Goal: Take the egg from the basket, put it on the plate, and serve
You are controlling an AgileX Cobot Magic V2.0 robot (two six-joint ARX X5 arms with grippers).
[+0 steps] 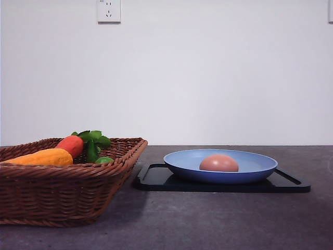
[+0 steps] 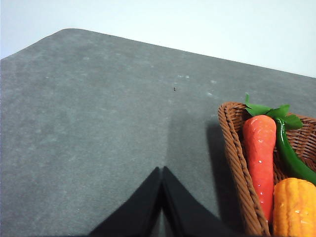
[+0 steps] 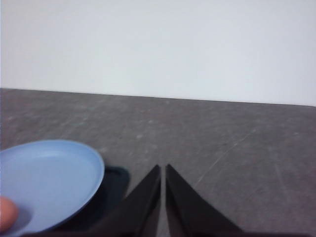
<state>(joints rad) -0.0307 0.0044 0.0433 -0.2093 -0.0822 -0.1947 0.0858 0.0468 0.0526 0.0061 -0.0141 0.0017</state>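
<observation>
On the right side of the surface point(image 1: 218, 224), the egg point(image 1: 219, 163) already sits in the plate point(image 1: 260, 167), which rests on a black tray point(image 1: 291, 183). So the transfer part looks done to me. The basket point(image 1: 62, 192) over on the left has just the veggies in it now: an orange one point(image 1: 44, 157), a red one with green leaves point(image 1: 71, 145), plus something green next to them.

My left jaws point(image 2: 162, 197) are clenched with nothing between them, hanging over bare surface just beside the basket's edge. My right jaws point(image 3: 163, 197) are also pressed together and empty, near the plate's rim, with the egg peeking in at the corner of that wrist view.

What's left, I'd guess, is the serving bit, meaning the plate or tray probably needs moving somewhere. Neither side has a hold on anything yet.
</observation>
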